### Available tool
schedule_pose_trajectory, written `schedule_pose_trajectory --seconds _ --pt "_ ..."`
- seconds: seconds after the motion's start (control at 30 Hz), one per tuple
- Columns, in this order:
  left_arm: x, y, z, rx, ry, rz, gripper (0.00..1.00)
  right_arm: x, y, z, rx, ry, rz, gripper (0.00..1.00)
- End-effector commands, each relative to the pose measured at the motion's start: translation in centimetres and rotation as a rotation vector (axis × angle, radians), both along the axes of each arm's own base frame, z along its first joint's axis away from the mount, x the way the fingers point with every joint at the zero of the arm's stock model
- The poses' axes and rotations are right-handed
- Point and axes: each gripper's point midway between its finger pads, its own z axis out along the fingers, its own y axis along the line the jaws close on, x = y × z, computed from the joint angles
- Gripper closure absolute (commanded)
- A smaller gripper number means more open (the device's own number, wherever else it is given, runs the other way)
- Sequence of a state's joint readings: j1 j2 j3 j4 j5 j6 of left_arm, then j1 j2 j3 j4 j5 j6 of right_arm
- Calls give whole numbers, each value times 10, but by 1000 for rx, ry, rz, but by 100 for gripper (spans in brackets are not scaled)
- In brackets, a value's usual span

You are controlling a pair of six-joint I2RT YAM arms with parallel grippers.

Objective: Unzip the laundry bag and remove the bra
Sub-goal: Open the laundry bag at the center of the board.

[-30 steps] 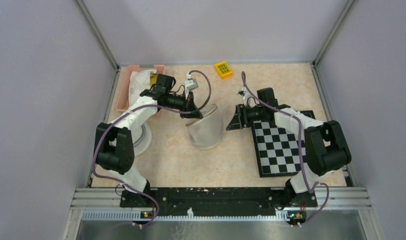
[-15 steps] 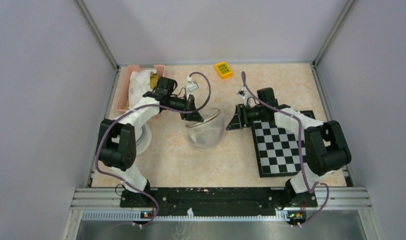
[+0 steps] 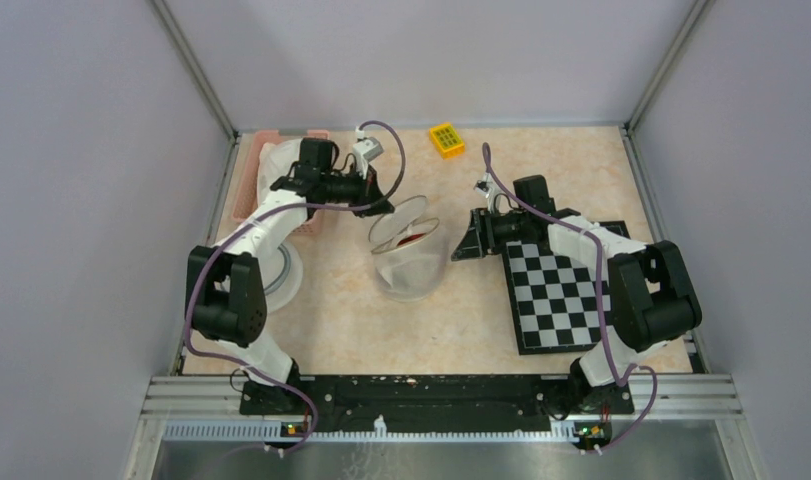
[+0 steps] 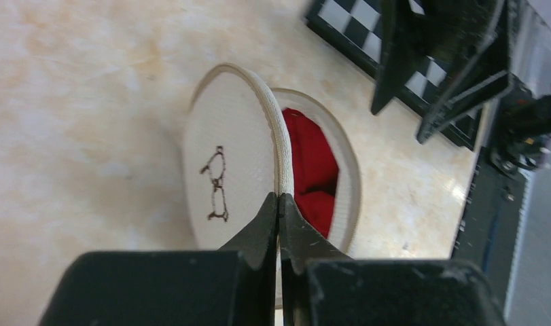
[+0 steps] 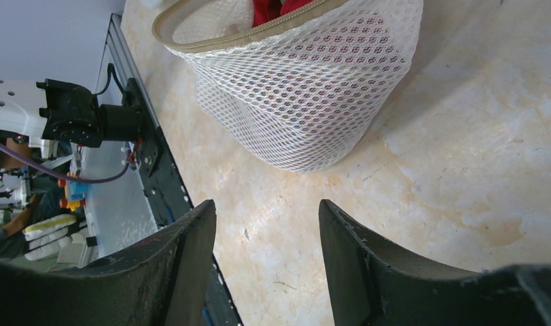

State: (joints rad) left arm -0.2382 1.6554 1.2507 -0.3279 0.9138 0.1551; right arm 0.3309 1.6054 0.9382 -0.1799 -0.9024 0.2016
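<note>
Tabletop (image 3: 381, 330): we note a beige marbled surface that carries everything listed below.
Checkerboard (image 3: 556, 290): black-and-white board lying flat on the right side, under the right arm.
Laundry bag (image 3: 411, 270): white mesh cylinder near the middle of the tabletop, left of the checkerboard. It is upright with its top unzipped and gaping. In the right wrist view we see the honeycomb mesh wall and the tan zipper band around the mouth.
Pink basket (image 3: 243, 195): at the far left edge, with a white cloth (image 3: 271, 165) inside it. The left arm crosses over it.
White dish (image 3: 286, 275): round, on the left, partly hidden by the left arm.
Lid flap (image 3: 396, 222): round white panel with a corded rim, tilted up from the far-left side of the bag mouth. The left wrist view shows a small line drawing printed on it.
Bra (image 4: 313, 170): red fabric, still inside the bag. We see it through the open mouth, just beside the raised flap.
Left end effector (image 4: 279, 204): clenched, fingers pressed together on the corded rim of the lid flap, holding it up.
Right end effector (image 5: 265, 204): released, fingers spread with nothing between them. It sits low on the right of the bag, near it but apart.
Yellow block (image 3: 446, 139): small, at the far edge, well away from the bag.
</note>
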Motion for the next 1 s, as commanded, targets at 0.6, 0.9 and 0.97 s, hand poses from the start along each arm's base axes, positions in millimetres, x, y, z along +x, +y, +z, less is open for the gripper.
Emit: schedule_pose_trajectory --seconds 0.6,0.9,0.97 --pt "63 25 37 201 -388 84 50 19 9 48 47 -141 23 43" --pt "-24 -21 -29 317 -319 -205 51 43 6 64 66 -157 -29 43" --pt "-43 -29 -47 346 -316 -266 51 49 6 68 66 -175 -38 43"
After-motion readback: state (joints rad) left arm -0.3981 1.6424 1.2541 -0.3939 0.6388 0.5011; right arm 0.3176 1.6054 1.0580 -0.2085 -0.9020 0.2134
